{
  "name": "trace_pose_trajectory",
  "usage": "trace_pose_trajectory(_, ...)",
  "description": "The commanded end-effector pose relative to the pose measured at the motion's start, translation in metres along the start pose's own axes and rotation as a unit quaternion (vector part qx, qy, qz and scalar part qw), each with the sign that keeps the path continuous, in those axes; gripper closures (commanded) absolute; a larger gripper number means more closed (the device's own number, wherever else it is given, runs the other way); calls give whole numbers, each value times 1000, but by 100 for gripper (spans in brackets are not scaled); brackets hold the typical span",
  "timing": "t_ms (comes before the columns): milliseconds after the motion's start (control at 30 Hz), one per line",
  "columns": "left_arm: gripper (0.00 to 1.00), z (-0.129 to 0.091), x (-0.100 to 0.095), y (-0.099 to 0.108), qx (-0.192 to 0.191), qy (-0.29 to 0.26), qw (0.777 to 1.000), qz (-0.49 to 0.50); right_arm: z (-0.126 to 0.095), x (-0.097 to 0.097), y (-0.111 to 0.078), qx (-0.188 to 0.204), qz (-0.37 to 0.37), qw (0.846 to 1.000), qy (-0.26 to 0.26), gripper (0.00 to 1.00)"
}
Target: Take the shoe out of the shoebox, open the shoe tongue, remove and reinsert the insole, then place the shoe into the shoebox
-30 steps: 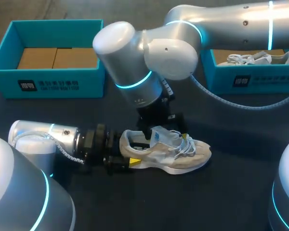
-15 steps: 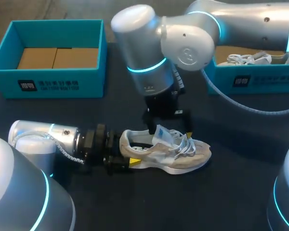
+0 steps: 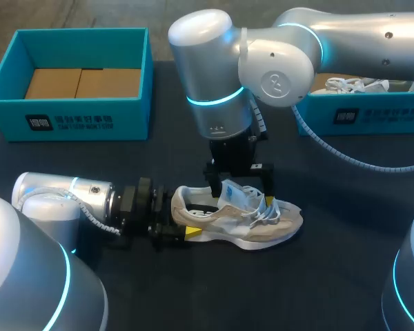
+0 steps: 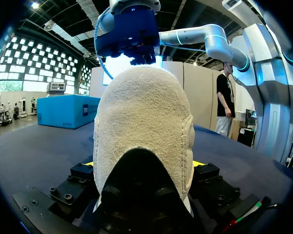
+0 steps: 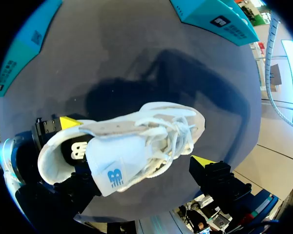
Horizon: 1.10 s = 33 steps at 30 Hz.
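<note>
A beige and white shoe (image 3: pixel 252 224) lies on its sole on the dark table, toe to the right. My left gripper (image 3: pixel 180 222) is shut on the shoe's heel (image 4: pixel 141 122), with a yellow tip on each side of it. My right gripper (image 3: pixel 241 190) hangs open straight above the shoe (image 5: pixel 151 122). Its fingers straddle the raised white tongue (image 5: pixel 112 168) without pinching it. One yellow fingertip (image 5: pixel 201 160) stands beside the laces. A black insole (image 5: pixel 77 148) shows inside the heel opening.
An open teal shoebox (image 3: pixel 69 114) with brown cardboard inside stands at the back left. A second teal box (image 3: pixel 362 114) at the back right holds another white shoe (image 3: pixel 359 85). My right arm's elbow (image 3: pixel 214 62) looms over the table's middle.
My right arm has swung to the right and its gripper has stayed over the shoe's tongue and laces. The left gripper and the shoe have stayed put.
</note>
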<state>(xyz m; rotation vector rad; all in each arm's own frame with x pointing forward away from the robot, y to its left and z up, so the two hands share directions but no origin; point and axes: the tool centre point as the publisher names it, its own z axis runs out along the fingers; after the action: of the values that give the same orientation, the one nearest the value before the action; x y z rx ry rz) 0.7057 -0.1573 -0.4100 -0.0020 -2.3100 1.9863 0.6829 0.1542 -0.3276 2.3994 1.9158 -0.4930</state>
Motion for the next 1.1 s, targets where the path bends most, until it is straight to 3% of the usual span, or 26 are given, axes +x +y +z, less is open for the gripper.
trace_pose_trajectory(33, 100, -1, 0, -1, 0, 0, 1000, -1, -6, -1, -9, 1, 52, 999, 8, 0)
trace_pose_trajectory(700, 100, -1, 0, -1, 0, 0, 1000, -1, -4, -31, -3, 14, 22, 999, 26, 0)
trace_pose_trajectory(1033, 100, -1, 0, -1, 0, 0, 1000, -1, -15, -26, -13, 10, 18, 999, 49, 0)
trace_pose_trajectory(1100, 100, -1, 0, -1, 0, 0, 1000, -1, -14, -26, -12, 11, 19, 999, 49, 8)
